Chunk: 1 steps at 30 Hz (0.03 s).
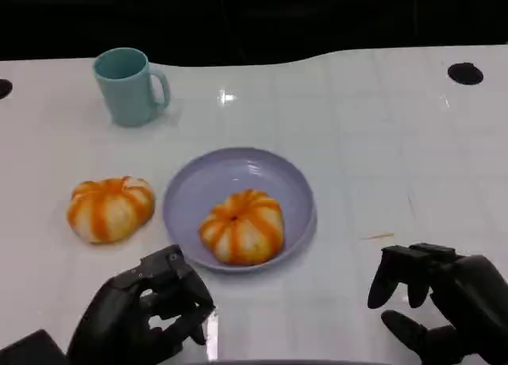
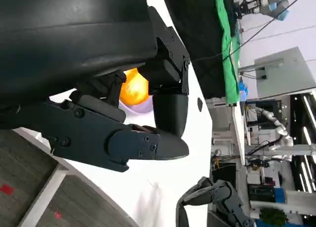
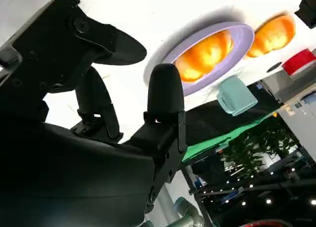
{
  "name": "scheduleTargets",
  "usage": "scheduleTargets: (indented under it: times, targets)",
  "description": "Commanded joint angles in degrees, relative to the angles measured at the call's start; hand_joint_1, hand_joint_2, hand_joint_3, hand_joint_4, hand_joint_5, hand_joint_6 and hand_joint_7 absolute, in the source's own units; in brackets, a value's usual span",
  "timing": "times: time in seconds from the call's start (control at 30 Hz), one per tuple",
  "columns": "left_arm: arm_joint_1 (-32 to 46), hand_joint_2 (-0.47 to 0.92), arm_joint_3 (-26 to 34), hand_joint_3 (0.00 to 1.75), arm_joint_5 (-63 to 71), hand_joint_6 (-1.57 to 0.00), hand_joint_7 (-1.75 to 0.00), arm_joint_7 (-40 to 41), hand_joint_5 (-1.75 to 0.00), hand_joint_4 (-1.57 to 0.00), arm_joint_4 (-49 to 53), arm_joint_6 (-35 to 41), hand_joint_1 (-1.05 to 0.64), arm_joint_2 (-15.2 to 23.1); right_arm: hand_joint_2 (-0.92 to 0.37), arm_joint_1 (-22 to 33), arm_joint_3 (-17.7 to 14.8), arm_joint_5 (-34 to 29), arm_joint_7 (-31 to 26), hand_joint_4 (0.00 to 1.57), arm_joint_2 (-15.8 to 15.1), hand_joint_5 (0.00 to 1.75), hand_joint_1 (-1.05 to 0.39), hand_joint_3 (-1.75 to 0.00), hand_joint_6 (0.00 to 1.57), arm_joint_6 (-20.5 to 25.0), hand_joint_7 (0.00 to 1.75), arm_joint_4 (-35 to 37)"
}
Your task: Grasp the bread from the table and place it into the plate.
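One orange-striped bread bun [image 1: 241, 227] lies inside the lavender plate [image 1: 286, 182] at the table's middle. A second bun [image 1: 110, 208] of the same look rests on the white table just left of the plate. My left hand [image 1: 147, 313] hovers near the front edge, below the gap between that bun and the plate, fingers curled in and holding nothing. My right hand [image 1: 444, 297] sits at the front right, fingers apart and empty. The right wrist view shows the plate [image 3: 237, 49], the bun in it [image 3: 205, 54] and the other bun [image 3: 271, 34]. An orange bun [image 2: 133, 86] peeks behind my left hand's fingers [image 2: 163, 113].
A teal mug [image 1: 128, 86] stands at the back left, handle to the right. Dark round holes mark the table at the far right [image 1: 465, 73] and far left edge. The dark table edge runs along the back.
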Motion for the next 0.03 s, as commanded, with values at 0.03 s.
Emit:
scheduleTargets:
  times: [0.03]
  targets:
    - [0.49,0.92,0.42,0.30,0.58,-0.60,-1.51,0.14,-1.75,-0.66,0.11,-1.48,-0.55,0.65,-0.24,0.25,-0.46,0.73,0.07,0.73,-0.71,1.72,-0.09,-1.17,0.68,0.16,1.44,-0.69]
